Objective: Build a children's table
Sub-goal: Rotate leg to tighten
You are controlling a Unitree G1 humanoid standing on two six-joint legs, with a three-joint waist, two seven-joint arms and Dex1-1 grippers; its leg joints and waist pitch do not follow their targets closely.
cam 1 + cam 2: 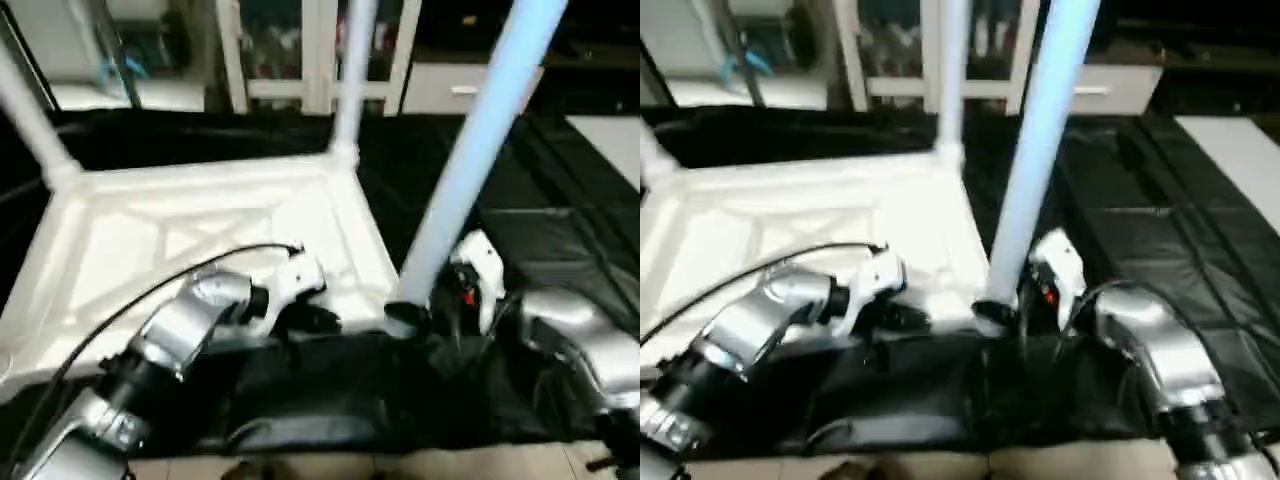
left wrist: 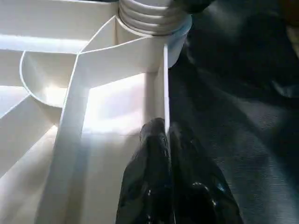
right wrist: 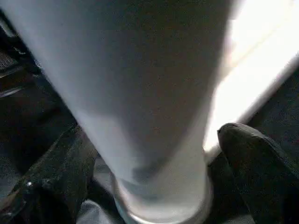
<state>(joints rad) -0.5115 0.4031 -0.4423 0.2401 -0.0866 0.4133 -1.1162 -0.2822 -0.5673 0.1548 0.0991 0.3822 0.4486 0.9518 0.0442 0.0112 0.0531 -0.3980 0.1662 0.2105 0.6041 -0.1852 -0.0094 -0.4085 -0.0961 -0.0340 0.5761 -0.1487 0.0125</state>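
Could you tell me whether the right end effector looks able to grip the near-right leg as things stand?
Probably yes. The right end effector is open, with one finger on each side of the leg just above its corner socket, and nothing lies between them; closing should catch it.

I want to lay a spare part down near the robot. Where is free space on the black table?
Free: the black cover right of the near leg, up to a white sheet. Also the dark strip behind the tabletop. Crowded: the near edge, where both claws, left and right, work at the corner socket.
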